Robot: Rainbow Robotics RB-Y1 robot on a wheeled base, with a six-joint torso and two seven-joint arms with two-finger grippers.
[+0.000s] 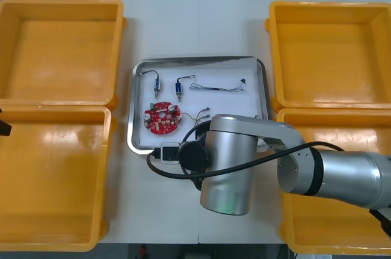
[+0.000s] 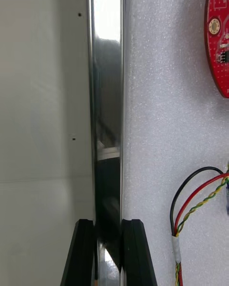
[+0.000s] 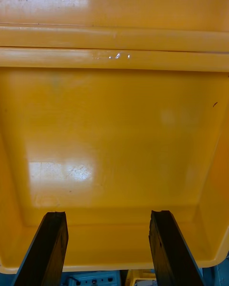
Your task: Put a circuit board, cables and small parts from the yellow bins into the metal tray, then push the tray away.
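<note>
- Two black fingers of the right gripper (image 2: 109,223) clamp the near rim of the metal tray (image 2: 107,76), parted only by its thickness.
- Left gripper (image 3: 109,219) hangs wide open, holding nothing, over a yellow bin (image 3: 114,124).
- Inside the white-lined tray, the red circuit board (image 1: 162,117) lies beside a red, yellow and black cable (image 1: 198,115).
- Farther back lie two small metal parts (image 1: 157,82) and a thin cable (image 1: 220,88).

The tray (image 1: 198,60) sits mid-way on the surface (image 1: 198,21) between paired bins (image 1: 61,2). In it, the circuit board (image 1: 162,118) lies near-left, two small metal parts (image 1: 157,82) behind it, one cable (image 1: 220,87) right of those, another cable (image 1: 201,114) right of the board. The right gripper (image 2: 109,224) straddles the tray's near rim.
</note>
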